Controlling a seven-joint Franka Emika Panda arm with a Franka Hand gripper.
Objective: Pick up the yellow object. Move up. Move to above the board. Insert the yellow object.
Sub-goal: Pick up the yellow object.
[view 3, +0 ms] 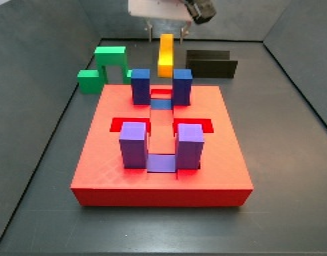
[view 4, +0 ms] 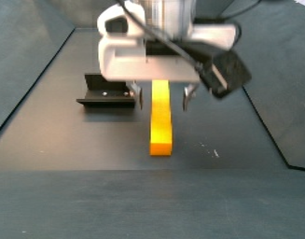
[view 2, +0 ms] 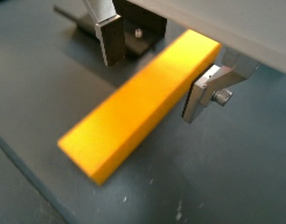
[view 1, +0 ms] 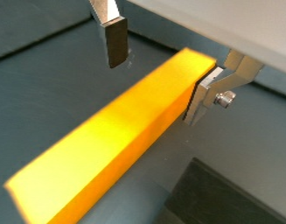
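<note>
Lying flat under your open gripper, the yellow bar is on the floor, beyond the red board.

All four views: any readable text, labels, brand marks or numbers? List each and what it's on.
None readable in any view.
The yellow bar, lying flat under the open gripper on the floor, is plain.
The red board and its blue blocks and purple blocks carry no marks.
The white gripper housing shows no legible label.
The fixture is unmarked.
</note>
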